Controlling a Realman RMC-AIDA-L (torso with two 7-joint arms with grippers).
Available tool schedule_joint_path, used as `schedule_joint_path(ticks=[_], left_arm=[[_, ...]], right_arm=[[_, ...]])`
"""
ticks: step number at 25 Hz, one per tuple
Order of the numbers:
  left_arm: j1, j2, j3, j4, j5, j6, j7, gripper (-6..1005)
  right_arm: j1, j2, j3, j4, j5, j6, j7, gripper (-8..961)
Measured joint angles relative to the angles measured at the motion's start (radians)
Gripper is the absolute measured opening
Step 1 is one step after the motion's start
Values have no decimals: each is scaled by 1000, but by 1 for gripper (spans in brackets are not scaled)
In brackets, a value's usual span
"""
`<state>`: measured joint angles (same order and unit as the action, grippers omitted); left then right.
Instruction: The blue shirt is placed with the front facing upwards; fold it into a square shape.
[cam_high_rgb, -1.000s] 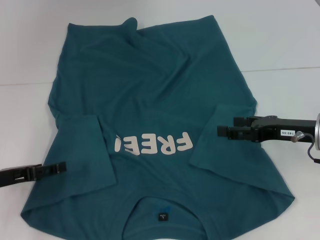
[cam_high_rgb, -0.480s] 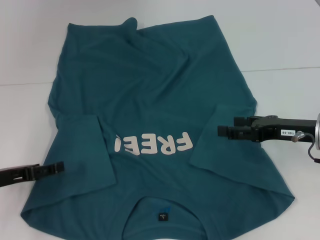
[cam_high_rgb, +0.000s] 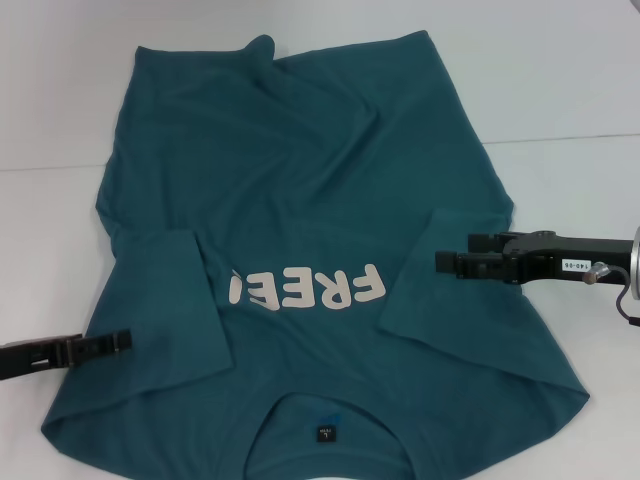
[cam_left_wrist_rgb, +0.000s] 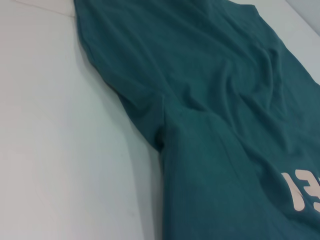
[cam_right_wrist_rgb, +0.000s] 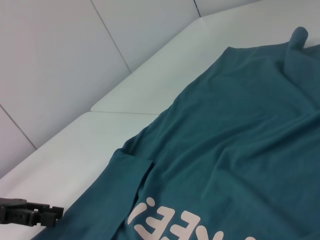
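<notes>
Nearest the robot, the blue shirt (cam_high_rgb: 300, 230) lies face up on the white table (cam_high_rgb: 560, 80), collar closest, both sleeves folded in over the chest. The left gripper (cam_high_rgb: 105, 343) sits at the folded left sleeve's edge, the right gripper (cam_high_rgb: 450, 262) over the right sleeve; both grippers' jaws stand open. The cloth looks light, soft and floppy; I'd pinch it at the far hem corners.

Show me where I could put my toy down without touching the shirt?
Bare table lies beside the shirt on the left, past its far hem, and on the right above the right gripper. The left gripper crowds the near-left sleeve.
</notes>
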<state>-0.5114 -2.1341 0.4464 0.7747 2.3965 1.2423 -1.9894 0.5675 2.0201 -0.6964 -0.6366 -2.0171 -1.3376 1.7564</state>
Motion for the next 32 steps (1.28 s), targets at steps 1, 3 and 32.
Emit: schedule_joint_path(ticks=[1, 3, 32], left_arm=[[0, 0, 0, 0, 1, 1, 0, 885], [2, 1, 0, 0, 2, 9, 0, 885], [37, 31, -29, 64, 33, 170, -10, 884]], right_arm=[[0, 0, 0, 0, 0, 0, 0, 914], [0, 0, 0, 0, 0, 0, 0, 914], [0, 0, 0, 0, 0, -6, 0, 914]])
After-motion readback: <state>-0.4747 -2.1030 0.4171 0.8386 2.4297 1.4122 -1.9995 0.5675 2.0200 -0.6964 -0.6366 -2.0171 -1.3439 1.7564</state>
